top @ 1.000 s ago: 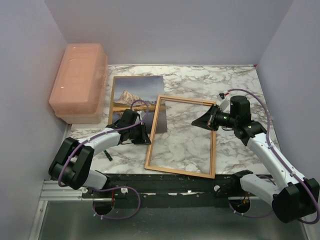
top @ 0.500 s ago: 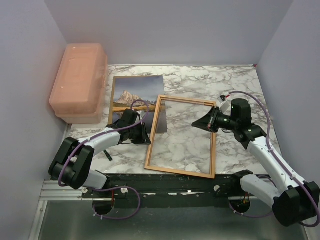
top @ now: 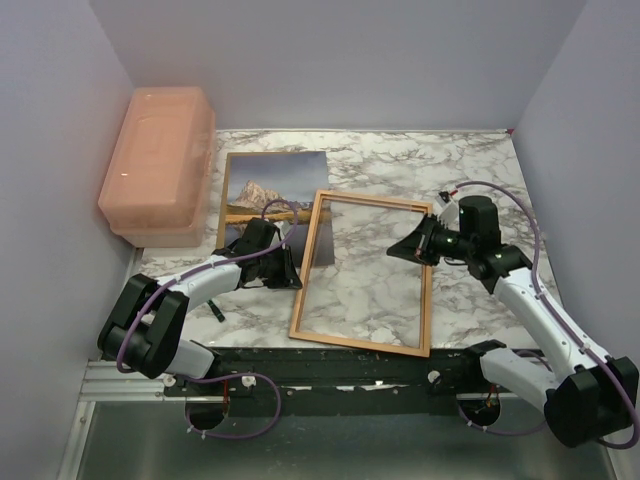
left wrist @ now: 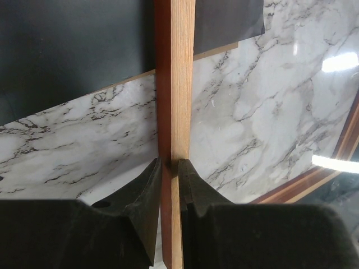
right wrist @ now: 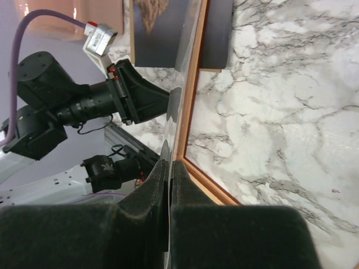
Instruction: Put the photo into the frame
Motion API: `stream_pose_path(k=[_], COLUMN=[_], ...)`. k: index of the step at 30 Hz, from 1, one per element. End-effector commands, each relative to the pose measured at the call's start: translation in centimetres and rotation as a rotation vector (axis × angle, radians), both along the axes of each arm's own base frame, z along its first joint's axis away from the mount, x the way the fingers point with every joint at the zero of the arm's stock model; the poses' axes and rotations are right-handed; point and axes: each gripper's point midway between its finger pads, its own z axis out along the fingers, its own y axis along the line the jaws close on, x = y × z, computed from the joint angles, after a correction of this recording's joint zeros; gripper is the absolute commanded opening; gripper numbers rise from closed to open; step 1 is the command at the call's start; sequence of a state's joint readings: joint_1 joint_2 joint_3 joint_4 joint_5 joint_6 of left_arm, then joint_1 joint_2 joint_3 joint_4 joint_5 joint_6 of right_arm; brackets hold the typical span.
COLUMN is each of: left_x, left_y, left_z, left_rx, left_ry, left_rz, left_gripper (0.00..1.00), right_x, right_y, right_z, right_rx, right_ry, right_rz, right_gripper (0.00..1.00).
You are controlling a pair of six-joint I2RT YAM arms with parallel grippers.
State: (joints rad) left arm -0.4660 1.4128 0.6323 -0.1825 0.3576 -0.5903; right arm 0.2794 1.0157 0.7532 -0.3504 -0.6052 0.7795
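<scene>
Nearest me, the frame [top: 358, 343] has its bottom rail close to the table [top: 470, 170] edge, just past the arm mounts. That leaves little room to draw it toward me.

The left tool [left wrist: 171, 166] is clamped on the frame's left rail, one finger on each face of the wood. It has not shifted over the last second, and neither has the frame. From the shadow under that side, I judge the left rail is held a little off the table.

The change is on the right. The right tool [right wrist: 168, 163], clenched on the edge of a thin clear sheet, has dipped and eased slightly to the right. Its tip is now past the right rail, over the frame's opening. It does not touch the rail. I read it as lowering the sheet to the frame, so the insertion itself has not begun.

Farther back, the photo [top: 268, 190] lies face up on the table with its lower right corner under the frame's far left corner. It has to come out from there.

Open marble lies beyond and to the right of the frame. On the left the pink box [top: 158, 160] stands against the wall just beside the photo, which closes off that side.
</scene>
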Motion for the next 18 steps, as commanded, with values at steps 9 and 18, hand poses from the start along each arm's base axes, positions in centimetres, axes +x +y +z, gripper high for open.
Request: stream_pose_path(k=[9,18], left_x=[-0.7,-0.8], left_y=[1.2,1.1], left_z=[-2.0,-2.0], left_rx=[0.075,0.073], left_ry=[0.041,0.044], left_rz=[-0.008,-0.01], left_gripper=[0.18,0.18], right_x=[-0.4,-0.3], right_y=[-2.4,-2.8], right_z=[-2.9,-4.8], right_rx=[-0.235,-0.27], right_ry=[0.058,0.084], right_rz=[0.001,-0.006], right_gripper=[0.01,0.01])
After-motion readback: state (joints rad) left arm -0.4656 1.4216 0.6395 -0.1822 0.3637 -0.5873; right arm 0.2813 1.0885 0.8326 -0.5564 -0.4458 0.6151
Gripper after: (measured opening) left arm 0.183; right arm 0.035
